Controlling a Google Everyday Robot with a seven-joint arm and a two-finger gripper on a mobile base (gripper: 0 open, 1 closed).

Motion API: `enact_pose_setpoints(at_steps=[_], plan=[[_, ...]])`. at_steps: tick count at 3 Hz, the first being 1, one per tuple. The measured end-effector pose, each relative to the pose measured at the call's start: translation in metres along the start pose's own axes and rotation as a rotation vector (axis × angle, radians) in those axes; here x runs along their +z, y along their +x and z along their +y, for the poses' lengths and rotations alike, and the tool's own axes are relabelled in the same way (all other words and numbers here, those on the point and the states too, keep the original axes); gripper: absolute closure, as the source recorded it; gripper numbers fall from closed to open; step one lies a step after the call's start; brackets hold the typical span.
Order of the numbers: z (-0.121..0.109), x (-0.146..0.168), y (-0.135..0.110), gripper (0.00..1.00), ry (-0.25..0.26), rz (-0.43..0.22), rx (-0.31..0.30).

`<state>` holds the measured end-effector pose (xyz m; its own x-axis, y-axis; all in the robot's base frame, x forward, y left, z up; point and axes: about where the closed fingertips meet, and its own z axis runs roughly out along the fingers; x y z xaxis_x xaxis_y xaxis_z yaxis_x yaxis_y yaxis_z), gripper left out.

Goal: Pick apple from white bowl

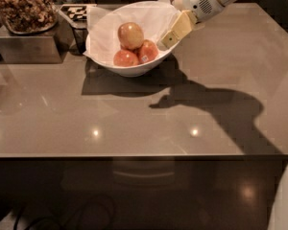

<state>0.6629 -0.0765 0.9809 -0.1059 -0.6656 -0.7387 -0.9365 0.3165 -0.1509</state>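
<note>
As our pincer [167, 42] hung at the three o'clock rim of the white bowl [134, 71], apart or together we could not tell, the apple [130, 35] lay at nine o'clock from that pincer.

A glossy grey-brown table [134, 123] fills the scene, its near edge running straight across. At the far side, left of centre, the white bowl [134, 71] sits directly on it. Further left stands a square metal box [31, 49], and a small dark rack [77, 14] stands between box and bowl, at the far edge. A broad arm shadow [216, 104] lies across the right half. The gripper [165, 43] hangs at the bowl's right rim, above the tabletop.
</note>
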Motion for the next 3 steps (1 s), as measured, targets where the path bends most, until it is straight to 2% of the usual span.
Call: enact_pose_setpoints(at_steps=[1, 2, 3], plan=[[-0.004, 0.023, -0.017, 0.0, -0.032, 0.02, -0.026], [-0.02, 0.057, -0.029, 0.0, -0.061, 0.049, -0.037], [-0.021, 0.058, -0.03, 0.0, -0.059, 0.048, -0.037]])
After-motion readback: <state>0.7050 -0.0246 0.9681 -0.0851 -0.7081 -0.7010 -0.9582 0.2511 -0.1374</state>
